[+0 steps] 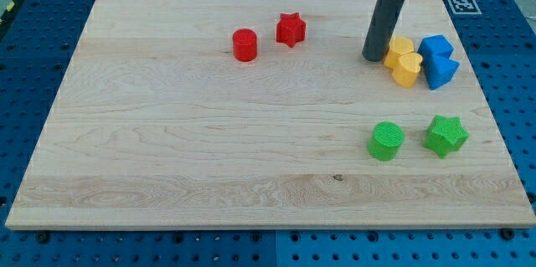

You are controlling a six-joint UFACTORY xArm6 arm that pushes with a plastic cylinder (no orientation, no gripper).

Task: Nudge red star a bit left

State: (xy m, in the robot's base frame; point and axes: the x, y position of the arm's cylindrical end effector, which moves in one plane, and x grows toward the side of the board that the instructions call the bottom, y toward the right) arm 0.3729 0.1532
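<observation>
The red star (291, 29) lies near the top middle of the wooden board (167, 133). A red cylinder (244, 45) sits just to its lower left. My tip (373, 56) stands on the board well to the right of the red star, right next to the left side of the yellow blocks. The rod rises from the tip toward the view's top.
Two yellow blocks, one heart-shaped (408, 69) and one behind it (399, 48), sit by two blue blocks (436, 47) (441, 72) at the right. A green cylinder (386, 141) and a green star (445, 136) lie at the lower right. Blue pegboard surrounds the board.
</observation>
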